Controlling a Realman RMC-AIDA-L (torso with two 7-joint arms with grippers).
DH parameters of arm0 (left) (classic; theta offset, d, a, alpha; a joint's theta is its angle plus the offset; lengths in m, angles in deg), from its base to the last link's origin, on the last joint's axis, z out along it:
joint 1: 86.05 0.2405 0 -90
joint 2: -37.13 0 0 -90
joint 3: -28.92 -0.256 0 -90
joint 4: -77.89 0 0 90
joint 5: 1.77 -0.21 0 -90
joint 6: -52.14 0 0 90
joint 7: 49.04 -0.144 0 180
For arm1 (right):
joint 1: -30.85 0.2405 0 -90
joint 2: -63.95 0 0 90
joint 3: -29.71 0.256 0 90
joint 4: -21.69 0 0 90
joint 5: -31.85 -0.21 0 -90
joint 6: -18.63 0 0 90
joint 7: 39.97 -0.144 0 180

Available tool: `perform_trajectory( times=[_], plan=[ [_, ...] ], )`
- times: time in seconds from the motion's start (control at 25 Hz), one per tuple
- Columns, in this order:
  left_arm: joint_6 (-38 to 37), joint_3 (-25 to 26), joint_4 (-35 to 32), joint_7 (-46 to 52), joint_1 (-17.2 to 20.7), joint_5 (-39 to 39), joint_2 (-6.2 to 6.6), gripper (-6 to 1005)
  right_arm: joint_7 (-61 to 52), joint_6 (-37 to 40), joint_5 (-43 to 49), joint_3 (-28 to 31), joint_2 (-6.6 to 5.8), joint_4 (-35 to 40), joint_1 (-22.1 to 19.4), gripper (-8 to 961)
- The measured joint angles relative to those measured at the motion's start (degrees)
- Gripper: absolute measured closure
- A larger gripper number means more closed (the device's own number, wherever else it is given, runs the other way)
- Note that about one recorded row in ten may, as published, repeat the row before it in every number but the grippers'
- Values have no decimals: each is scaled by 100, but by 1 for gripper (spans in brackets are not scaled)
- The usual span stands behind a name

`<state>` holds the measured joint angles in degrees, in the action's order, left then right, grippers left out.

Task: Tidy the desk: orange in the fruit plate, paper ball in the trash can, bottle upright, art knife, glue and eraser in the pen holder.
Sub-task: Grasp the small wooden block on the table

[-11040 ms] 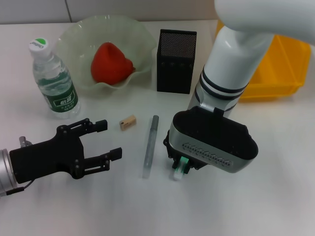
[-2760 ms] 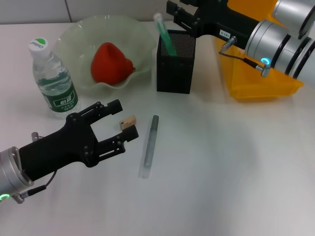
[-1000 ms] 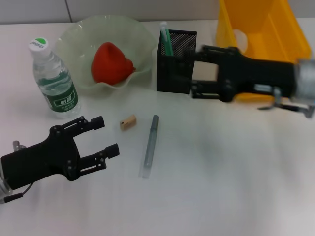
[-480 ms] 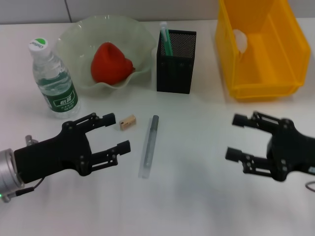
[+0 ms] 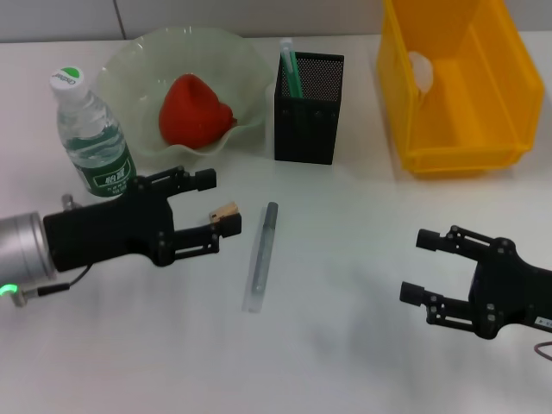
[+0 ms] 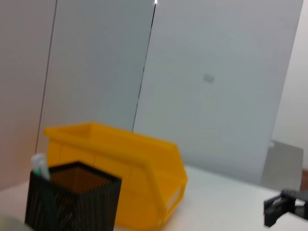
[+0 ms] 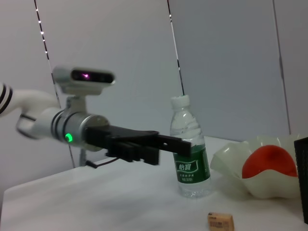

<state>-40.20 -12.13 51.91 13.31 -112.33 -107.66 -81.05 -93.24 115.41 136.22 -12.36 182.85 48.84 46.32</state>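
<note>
Our left gripper (image 5: 210, 207), fingers apart, has advanced above the eraser (image 5: 226, 211); our right gripper (image 5: 423, 266) stays spread.

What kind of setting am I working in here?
Probably an office desk mock-up: a white table carrying a mesh pen holder, a yellow trash can and a water bottle, with plain panel walls behind.

A plain white worktop (image 5: 345, 259) fills the head view, smooth and matte, with soft shadows under an even, diffuse light. Along its far edge runs a pale grey wall (image 5: 216, 17) split by a thin dark vertical seam. In the wrist views the same wall (image 6: 216, 72) rises behind the worktop as large flat light grey panels joined by narrow dark seams, one seam carrying small bright glints of reflected light.
</note>
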Motion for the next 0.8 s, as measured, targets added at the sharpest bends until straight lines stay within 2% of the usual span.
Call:
perform_trajectory(
  times=[0.24,0.32,0.44,0.52,0.56,0.72,0.8],
  plan=[
    [363,-526,-891,1091,-254,-335,-23,295,12,-268,45,-13,-8,-74,113,187],
    [371,-606,-1006,1244,-279,-367,-25,295,12,-355,46,-28,-5,-75,145,187],
    [431,-916,-1510,1807,-318,-508,-37,297,12,-411,48,-30,-1,-75,178,187],
    [471,-1357,-2158,2538,-335,-646,-37,297,12,-440,49,-10,0,-75,210,187],
    [471,-1357,-2158,2538,-335,-646,-37,298,12,-440,49,-10,0,-75,210,187],
    [456,-1842,-3075,3584,-345,-1119,-47,299,12,-468,49,3,2,-73,276,187],
    [462,-1964,-3243,3847,-362,-1222,-47,300,12,-490,49,1,2,-73,293,187]
  ],
)
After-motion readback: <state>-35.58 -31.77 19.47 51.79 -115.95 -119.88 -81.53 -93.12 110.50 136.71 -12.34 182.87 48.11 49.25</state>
